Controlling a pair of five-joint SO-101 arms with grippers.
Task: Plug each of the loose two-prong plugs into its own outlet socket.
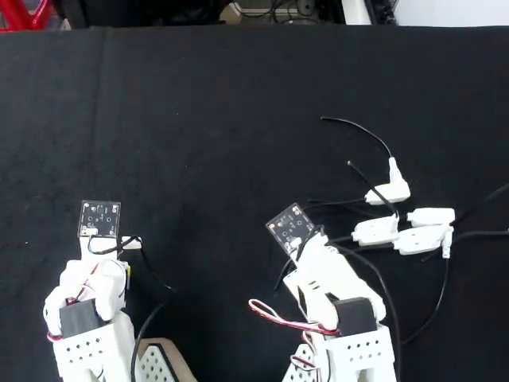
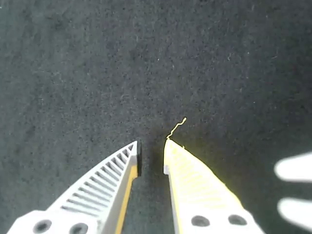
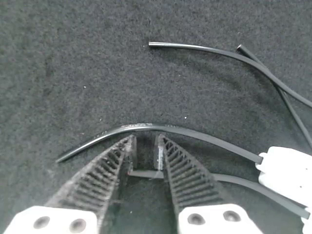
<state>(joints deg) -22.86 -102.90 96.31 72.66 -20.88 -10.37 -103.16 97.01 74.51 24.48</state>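
The table is covered in black cloth with a fine, felt-like nap. Both arms stand at its near edge, made of white printed plastic with dark motor blocks. The left arm is folded low and points straight ahead over bare cloth. The right arm leans towards the far left, with a red and white wire looped at its base.

The left gripper hangs just over the cloth. Its ribbed, tapering fingers, one white and one yellowish, stand a narrow gap apart and hold nothing. The right gripper has dark ribbed fingers that are likewise slightly parted, with nothing clamped. One cable end lies across the gap, and I cannot tell whether it touches the fingers.

The connectors, four smooth white plastic pieces, lie clustered to the right of the right arm. One is bent at an angle and three are oblong, and they lie close together. I cannot tell whether any are mated. One of them shows near the right gripper.

Thin glossy black cables curve out from the cluster, and one arcs just past the right fingertips. A pale stray thread curls from the tip of the yellowish finger.
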